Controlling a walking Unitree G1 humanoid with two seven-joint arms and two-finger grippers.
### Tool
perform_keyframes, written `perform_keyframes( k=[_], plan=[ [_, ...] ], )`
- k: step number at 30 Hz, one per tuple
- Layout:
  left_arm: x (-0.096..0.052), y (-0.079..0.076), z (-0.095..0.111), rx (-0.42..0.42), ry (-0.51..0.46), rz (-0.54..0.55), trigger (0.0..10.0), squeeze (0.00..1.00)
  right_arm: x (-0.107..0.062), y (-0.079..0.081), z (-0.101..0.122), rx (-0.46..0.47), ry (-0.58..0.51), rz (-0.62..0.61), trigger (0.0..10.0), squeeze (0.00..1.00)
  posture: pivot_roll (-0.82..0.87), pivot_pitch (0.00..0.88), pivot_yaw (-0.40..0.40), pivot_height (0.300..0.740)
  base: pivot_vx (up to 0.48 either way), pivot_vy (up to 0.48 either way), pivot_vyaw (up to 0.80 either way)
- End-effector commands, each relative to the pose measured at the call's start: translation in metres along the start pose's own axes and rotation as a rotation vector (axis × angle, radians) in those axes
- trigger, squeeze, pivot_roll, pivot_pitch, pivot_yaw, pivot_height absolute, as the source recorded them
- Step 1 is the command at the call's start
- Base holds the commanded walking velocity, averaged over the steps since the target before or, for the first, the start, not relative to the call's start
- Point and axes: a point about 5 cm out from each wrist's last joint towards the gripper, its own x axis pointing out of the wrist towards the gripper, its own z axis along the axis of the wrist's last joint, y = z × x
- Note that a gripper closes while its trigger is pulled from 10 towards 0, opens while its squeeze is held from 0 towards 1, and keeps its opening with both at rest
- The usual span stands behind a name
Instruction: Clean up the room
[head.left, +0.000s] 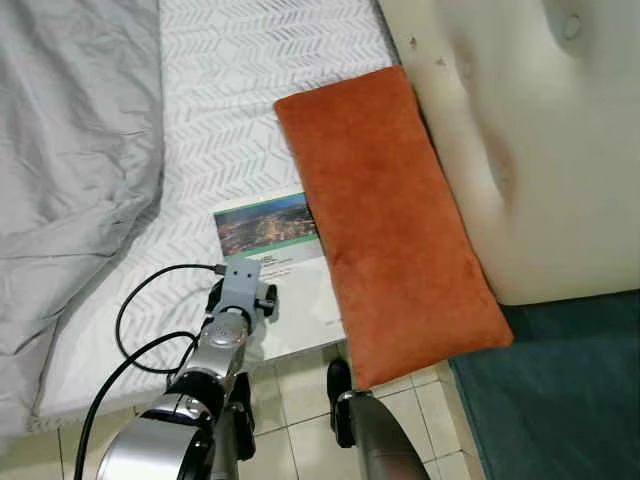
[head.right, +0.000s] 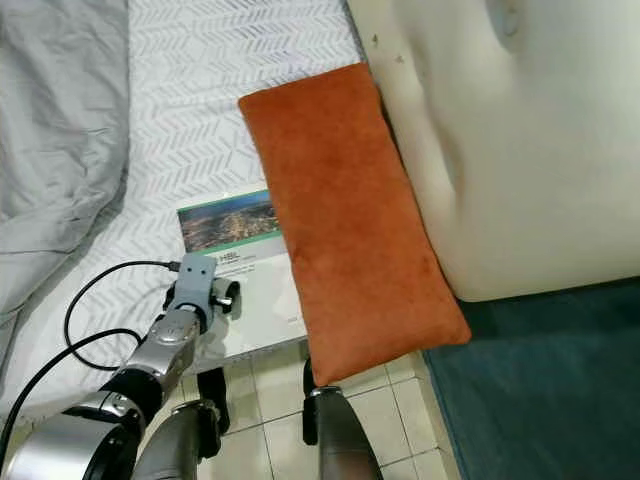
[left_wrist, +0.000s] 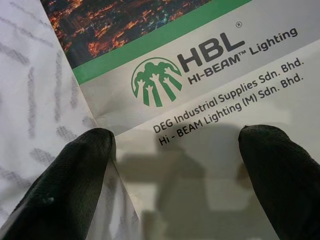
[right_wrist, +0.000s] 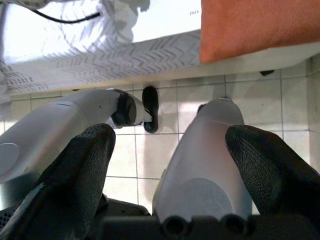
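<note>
A white booklet (head.left: 290, 300) with a night-city photo and a green "HBL" logo (left_wrist: 157, 82) lies on the bed's near edge, its right side tucked under a long orange pillow (head.left: 385, 220). My left gripper (left_wrist: 180, 165) is open just above the booklet's left edge. One fingertip (left_wrist: 75, 170) sits over the chevron sheet and the other over the page. From the head, that gripper (head.left: 240, 290) is mostly hidden under its wrist. My right gripper (right_wrist: 170, 165) hangs open high above my legs, holding nothing.
A crumpled grey duvet (head.left: 70, 150) covers the bed's left side. The cream padded headboard (head.left: 540, 130) backs the pillow. A black cable (head.left: 130, 310) loops off my left arm. Below are a tiled floor (head.left: 300, 420), a teal rug (head.left: 560, 400) and my silver legs (right_wrist: 210, 150).
</note>
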Motion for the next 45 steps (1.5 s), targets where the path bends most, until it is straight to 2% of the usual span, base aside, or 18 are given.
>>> perform_keyframes(
  k=[1, 3, 4, 7, 11, 12, 15, 18, 22, 23, 25, 26, 29, 36, 40, 45],
  plan=[
    [-0.020, 0.026, -0.067, 0.003, 0.244, 0.111, 10.0, 0.00, -0.001, 0.013, -0.003, 0.049, 0.023, 0.090, 10.0, 0.00, -0.43, 0.705, -0.130, 0.740, 0.000, 0.000, 0.00],
    [-0.021, 0.032, -0.069, 0.016, 0.237, 0.127, 10.0, 0.00, 0.000, 0.012, -0.004, 0.051, 0.023, 0.087, 10.0, 0.00, -0.41, 0.704, -0.130, 0.740, 0.000, 0.000, 0.00],
    [-0.022, 0.040, -0.069, 0.042, 0.229, 0.141, 10.0, 0.00, 0.001, 0.011, -0.005, 0.049, 0.021, 0.086, 10.0, 0.00, -0.41, 0.706, -0.130, 0.740, 0.000, 0.000, 0.00],
    [-0.024, 0.062, -0.068, 0.053, 0.207, 0.199, 10.0, 0.00, 0.004, 0.008, -0.006, 0.047, 0.020, 0.093, 10.0, 0.00, -0.40, 0.715, -0.132, 0.740, 0.000, 0.000, 0.00],
    [-0.025, 0.082, -0.062, -0.003, 0.177, 0.286, 10.0, 0.00, 0.004, 0.008, -0.008, 0.044, 0.028, 0.103, 10.0, 0.00, -0.39, 0.717, -0.131, 0.740, 0.000, 0.000, 0.00],
    [-0.025, 0.082, -0.062, -0.003, 0.177, 0.286, 10.0, 0.00, 0.004, 0.008, -0.008, 0.044, 0.028, 0.103, 10.0, 0.00, -0.39, 0.717, -0.131, 0.740, 0.000, 0.000, 0.00],
    [-0.027, 0.096, -0.060, -0.064, 0.158, 0.349, 10.0, 0.00, 0.004, 0.008, -0.009, 0.041, 0.033, 0.106, 10.0, 0.00, -0.39, 0.716, -0.130, 0.740, 0.000, 0.000, 0.00],
    [-0.028, 0.098, -0.062, -0.114, 0.158, 0.372, 10.0, 0.00, 0.004, 0.007, -0.009, 0.037, 0.035, 0.111, 10.0, 0.00, -0.38, 0.715, -0.130, 0.740, 0.000, 0.000, 0.00],
    [-0.024, 0.072, -0.063, -0.121, 0.159, 0.290, 10.0, 0.00, 0.006, 0.005, -0.009, 0.033, 0.035, 0.116, 10.0, 0.00, -0.38, 0.717, -0.136, 0.740, 0.000, 0.000, 0.00],
    [-0.024, 0.072, -0.063, -0.121, 0.159, 0.290, 10.0, 0.00, 0.006, 0.005, -0.009, 0.033, 0.035, 0.116, 10.0, 0.00, -0.38, 0.717, -0.136, 0.740, 0.000, 0.000, 0.00],
    [-0.019, 0.051, -0.056, -0.117, 0.148, 0.217, 10.0, 0.00, 0.006, 0.005, -0.009, 0.029, 0.036, 0.117, 10.0, 0.00, -0.38, 0.713, -0.139, 0.740, 0.000, 0.000, 0.00],
    [-0.019, 0.051, -0.056, -0.117, 0.148, 0.217, 10.0, 0.00, 0.006, 0.005, -0.009, 0.029, 0.036, 0.117, 10.0, 0.00, -0.38, 0.713, -0.139, 0.740, 0.000, 0.000, 0.00],
    [-0.014, 0.033, -0.049, -0.099, 0.140, 0.151, 10.0, 0.00, 0.006, 0.005, -0.010, 0.026, 0.038, 0.119, 10.0, 0.00, -0.38, 0.713, -0.139, 0.740, 0.000, 0.000, 0.00],
    [-0.009, 0.009, -0.037, -0.121, 0.139, 0.093, 10.0, 0.00, 0.005, 0.007, -0.010, 0.027, 0.040, 0.118, 10.0, 0.00, -0.39, 0.710, -0.132, 0.740, 0.000, 0.000, 0.00],
    [-0.008, -0.008, -0.032, -0.107, 0.135, 0.042, 10.0, 0.00, 0.004, 0.007, -0.012, 0.027, 0.047, 0.118, 10.0, 0.00, -0.40, 0.709, -0.131, 0.740, 0.000, 0.000, 0.00],
    [-0.007, -0.013, -0.029, -0.067, 0.122, 0.021, 10.0, 0.00, 0.005, 0.006, -0.011, 0.026, 0.045, 0.112, 10.0, 0.00, -0.41, 0.705, -0.133, 0.740, 0.000, 0.000, 0.00]
  ],
)
